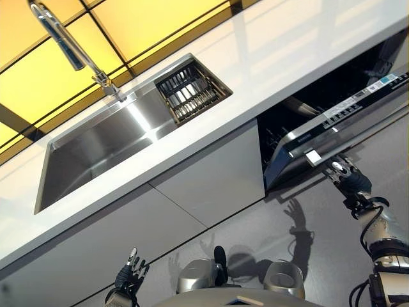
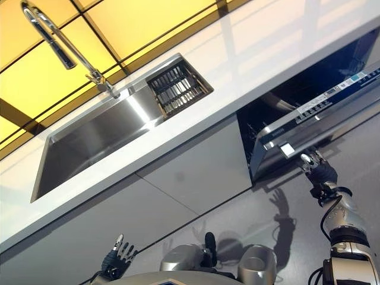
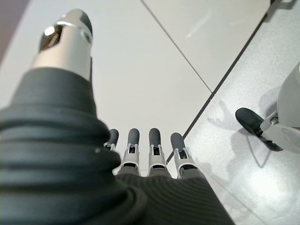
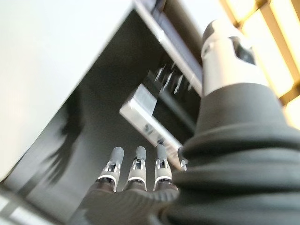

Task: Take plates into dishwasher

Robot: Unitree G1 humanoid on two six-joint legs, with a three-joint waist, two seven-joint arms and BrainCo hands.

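The rack (image 1: 208,73) at the sink's (image 1: 96,147) end, set into the desk (image 1: 307,57), stands empty. Our right hand (image 2: 314,169) reaches up at the dishwasher door's (image 1: 358,131) handle (image 1: 319,155), fingers (image 4: 137,164) straight and apart, clamped on nothing; the door hangs partly ajar, and we judge it is being pushed shut after loading. Inside we glimpse rack tines, but no plates we can make out. Our left hand (image 1: 128,275) hangs low by the cabinet fronts (image 1: 211,179), fingers (image 3: 154,145) straight, empty.
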